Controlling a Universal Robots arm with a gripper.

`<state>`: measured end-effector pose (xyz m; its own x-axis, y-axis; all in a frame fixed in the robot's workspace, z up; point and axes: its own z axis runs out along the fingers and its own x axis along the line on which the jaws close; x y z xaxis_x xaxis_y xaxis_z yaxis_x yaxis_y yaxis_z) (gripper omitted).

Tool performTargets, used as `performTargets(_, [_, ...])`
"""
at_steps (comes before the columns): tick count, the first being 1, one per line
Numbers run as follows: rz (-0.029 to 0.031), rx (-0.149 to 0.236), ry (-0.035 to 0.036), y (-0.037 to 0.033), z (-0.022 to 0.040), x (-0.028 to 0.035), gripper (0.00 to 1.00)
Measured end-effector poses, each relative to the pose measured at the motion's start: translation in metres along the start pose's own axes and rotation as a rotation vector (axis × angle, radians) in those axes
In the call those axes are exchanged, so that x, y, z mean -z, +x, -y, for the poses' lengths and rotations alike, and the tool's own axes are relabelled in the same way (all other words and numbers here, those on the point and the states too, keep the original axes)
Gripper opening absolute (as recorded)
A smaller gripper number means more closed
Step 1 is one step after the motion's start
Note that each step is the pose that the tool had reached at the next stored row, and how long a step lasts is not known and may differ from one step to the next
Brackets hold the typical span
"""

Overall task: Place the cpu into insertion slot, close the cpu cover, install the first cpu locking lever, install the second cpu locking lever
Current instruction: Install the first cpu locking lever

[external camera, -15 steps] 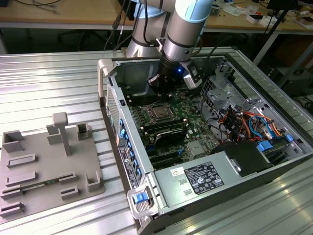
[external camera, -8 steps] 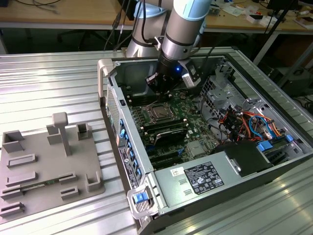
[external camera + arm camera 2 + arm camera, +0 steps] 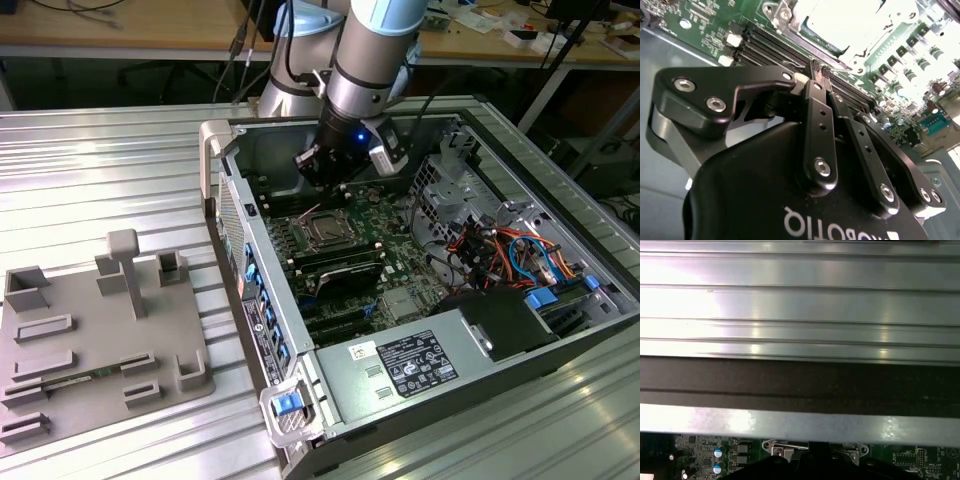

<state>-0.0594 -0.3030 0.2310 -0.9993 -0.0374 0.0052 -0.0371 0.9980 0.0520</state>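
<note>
My hand (image 3: 325,180) hangs inside the open computer case (image 3: 240,250), just above the motherboard (image 3: 400,270) and over the far edge of the insertion slot (image 3: 322,230). In the second wrist view my fingertips (image 3: 816,67) are pressed together, pads meeting at a narrow point with nothing between them. They sit close to the edge of the socket.

The cpu (image 3: 845,20) lies seated in the insertion slot, its pale metal top showing bright through the cut-out centre of the cpu cover (image 3: 790,20). The cover lies flat over the chip, silver frame all round it. Whether the locking levers are latched I cannot tell.

Black memory slots (image 3: 765,42) run beneath my fingers, on the side away from the socket, in that view. In the exterior view they lie on the far side of the socket.

The case rests on a ribbed metal tabletop (image 3: 100,180). On the exterior view's left, well apart from the case, a grey fixture tray (image 3: 90,330) with upright posts lies on the same surface. The first wrist view looks across the ribbed tabletop (image 3: 800,305) and the case wall (image 3: 800,422), with a strip of green board below.
</note>
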Motion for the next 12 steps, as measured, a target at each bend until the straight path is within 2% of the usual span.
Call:
performTargets(6, [-0.0004,0.009,-0.0005,0.0016,-0.0004,0.0063,0.11])
performTargets(12, [-0.0009,0.018,-0.0014,0.0064,-0.0007,0.0066,0.11])
